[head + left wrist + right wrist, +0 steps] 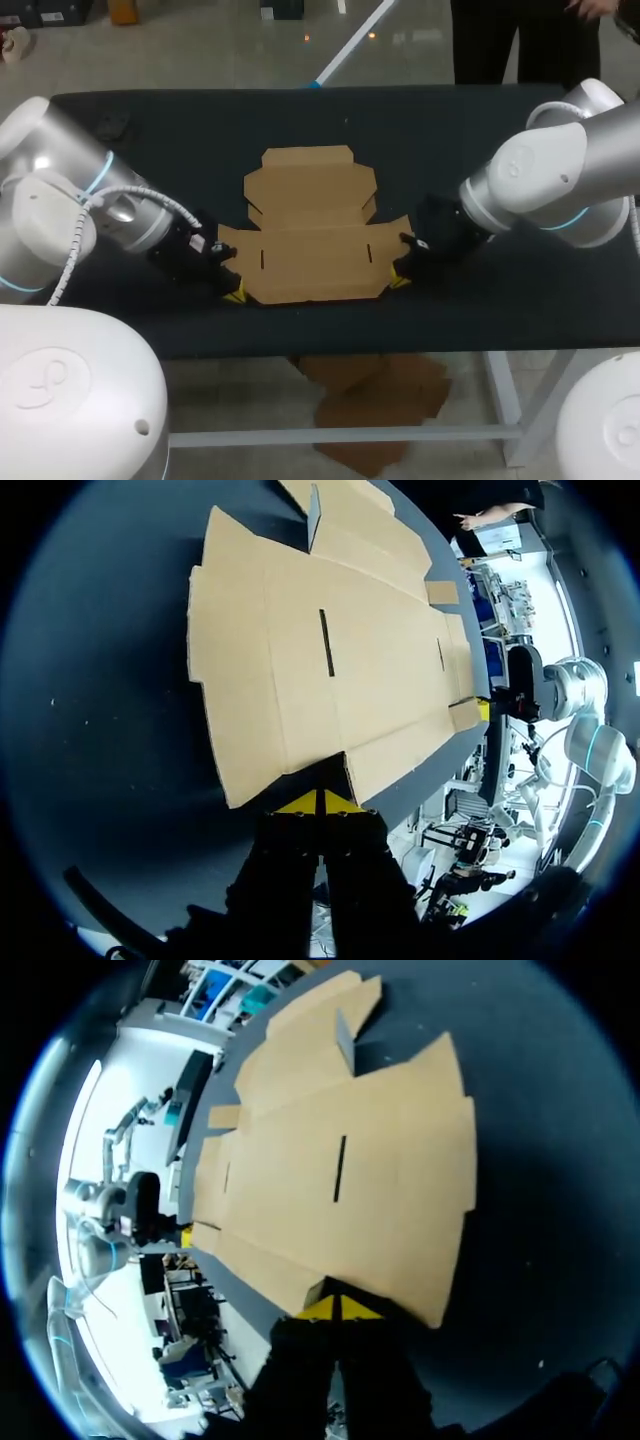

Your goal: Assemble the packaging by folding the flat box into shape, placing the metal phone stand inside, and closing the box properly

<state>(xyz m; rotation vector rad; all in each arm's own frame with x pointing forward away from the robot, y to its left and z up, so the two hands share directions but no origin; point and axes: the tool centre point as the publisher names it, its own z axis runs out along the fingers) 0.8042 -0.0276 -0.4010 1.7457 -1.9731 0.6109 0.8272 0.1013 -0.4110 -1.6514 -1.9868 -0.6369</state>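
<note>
The left gripper [236, 293], fingers clenched together, sat at the near left corner of the flat box [310, 235]. The box lay unfolded at the middle of the dark table [520, 300], one small flap on its far part standing up. The right gripper [401, 279], fingers likewise pinched tight, met the box's near right corner; black housings largely covered both pairs of fingers from overhead, and whether any card was caught between the tips could not be made out.
</note>
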